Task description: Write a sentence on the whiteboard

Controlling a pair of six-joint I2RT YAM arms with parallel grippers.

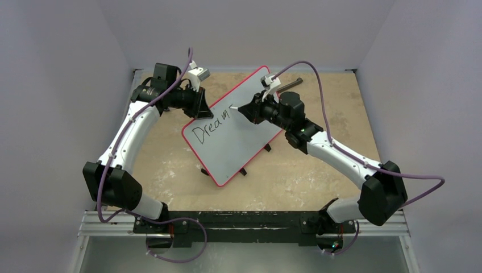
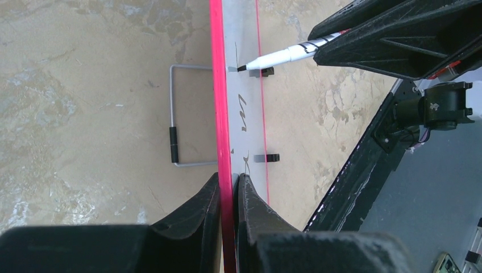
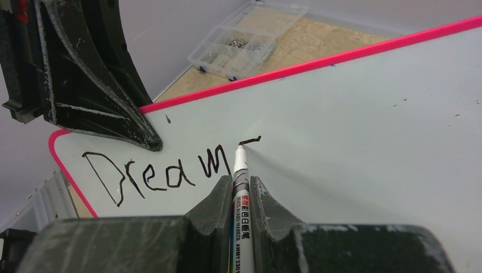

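Observation:
The whiteboard [image 1: 244,145] has a thin red rim and stands tilted up on the table. My left gripper [image 1: 199,109] is shut on its upper left edge; the left wrist view shows the red rim [image 2: 221,114] pinched between the jaws [image 2: 229,183]. My right gripper [image 3: 241,185] is shut on a white marker [image 3: 240,170], whose tip touches the board. The sentence [image 3: 153,173] reads "Dream" in black, with a short fresh stroke [image 3: 250,139] just past the "m". In the top view the writing [image 1: 211,126] sits near the board's upper left corner.
A clear plastic compartment box [image 3: 247,37] lies beyond the board's far edge. A bent wire loop with a black sleeve [image 2: 174,145] sticks out behind the board. Small black clips [image 1: 243,170] line its lower edge. A dark stick [image 1: 291,85] lies behind the board. Grey walls enclose the table.

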